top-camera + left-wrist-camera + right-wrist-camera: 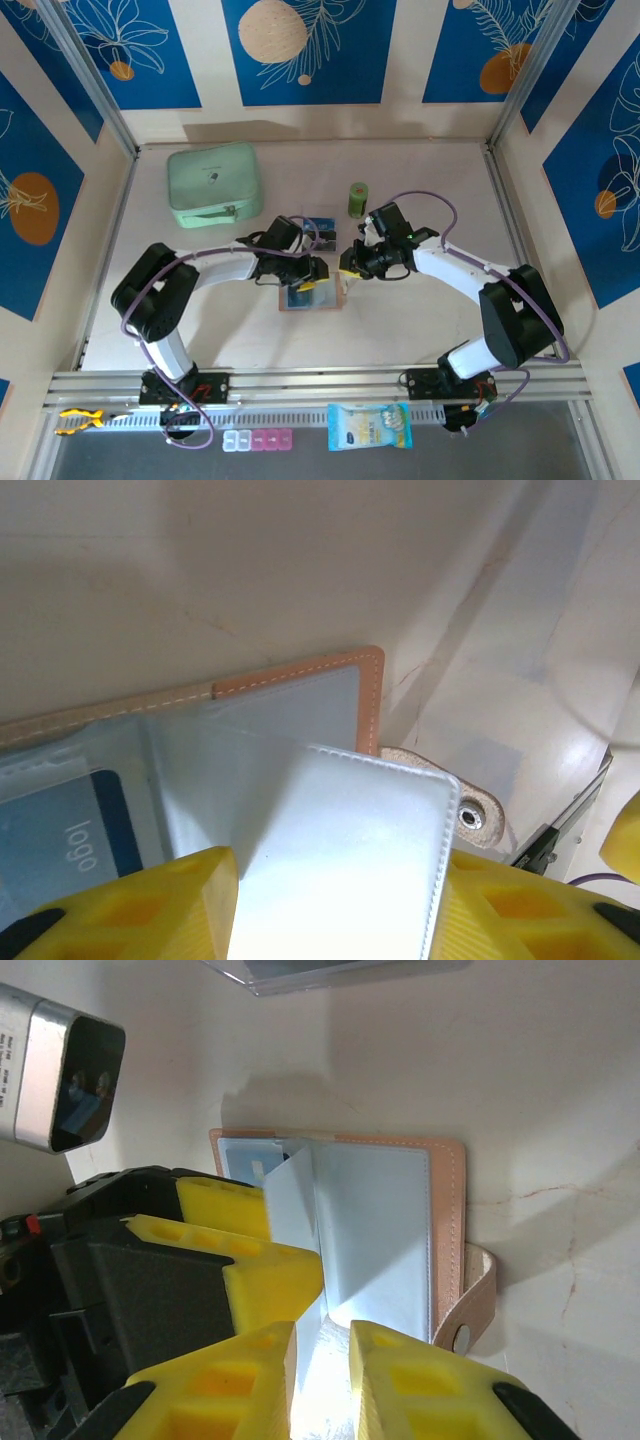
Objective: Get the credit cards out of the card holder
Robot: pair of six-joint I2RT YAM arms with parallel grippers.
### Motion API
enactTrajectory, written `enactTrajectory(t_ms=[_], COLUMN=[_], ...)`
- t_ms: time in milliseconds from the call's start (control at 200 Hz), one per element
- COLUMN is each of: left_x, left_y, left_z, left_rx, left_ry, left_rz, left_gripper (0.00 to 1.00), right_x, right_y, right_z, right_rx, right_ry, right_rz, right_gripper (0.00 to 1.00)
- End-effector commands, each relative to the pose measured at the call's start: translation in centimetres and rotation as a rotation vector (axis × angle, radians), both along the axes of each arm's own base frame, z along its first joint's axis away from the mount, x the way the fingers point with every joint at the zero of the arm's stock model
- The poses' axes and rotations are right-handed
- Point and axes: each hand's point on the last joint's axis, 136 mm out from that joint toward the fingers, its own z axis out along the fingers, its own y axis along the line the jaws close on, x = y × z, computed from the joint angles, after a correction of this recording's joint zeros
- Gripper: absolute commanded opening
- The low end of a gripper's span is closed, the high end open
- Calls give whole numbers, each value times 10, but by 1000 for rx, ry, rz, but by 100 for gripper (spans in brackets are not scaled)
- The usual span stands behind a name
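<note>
The card holder (335, 300) lies open on the table between the two arms, its tan leather rim (300, 675) and snap strap (470, 1300) showing. A blue credit card (70, 840) printed "logo" sits in its left pocket (245, 1160). A clear plastic sleeve (340, 830) stands up from the middle. My right gripper (322, 1340) is opening at the near edge of that sleeve. My left gripper (335, 890) is open, its yellow fingers (150, 900) either side of the sleeve. In the top view the left gripper (320, 272) and right gripper (350, 268) meet over the holder.
A clear plastic box (318, 222) holding cards lies just behind the holder. A green cylinder (357, 198) stands behind the right gripper. A mint-green zip case (213, 183) sits at the back left. A snack packet (368, 425) lies on the front rail.
</note>
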Motion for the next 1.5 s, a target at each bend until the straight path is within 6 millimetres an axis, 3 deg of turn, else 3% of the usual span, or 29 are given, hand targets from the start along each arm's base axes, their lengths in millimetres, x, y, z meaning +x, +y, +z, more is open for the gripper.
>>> enactTrajectory(t_ms=[0, 410, 690, 1085, 1491], left_x=[-2, -1, 3, -1, -15], left_y=[-9, -12, -9, 48, 93], left_z=[2, 3, 15, 20, 4], left_rx=[-16, -21, -42, 14, 23], left_ry=[15, 9, -32, -79, -44], left_rz=[-21, -30, -6, 93, 198], left_gripper=[52, 58, 53, 49, 40], right_x=[-6, -8, -11, -13, -16], right_y=[-4, -4, 1, 44, 86], right_z=[0, 1, 0, -5, -25], right_rx=[-2, 6, 20, 26, 15], right_ry=[7, 9, 21, 45, 88], right_rz=[6, 3, 15, 114, 213], right_gripper=[24, 26, 27, 26, 25])
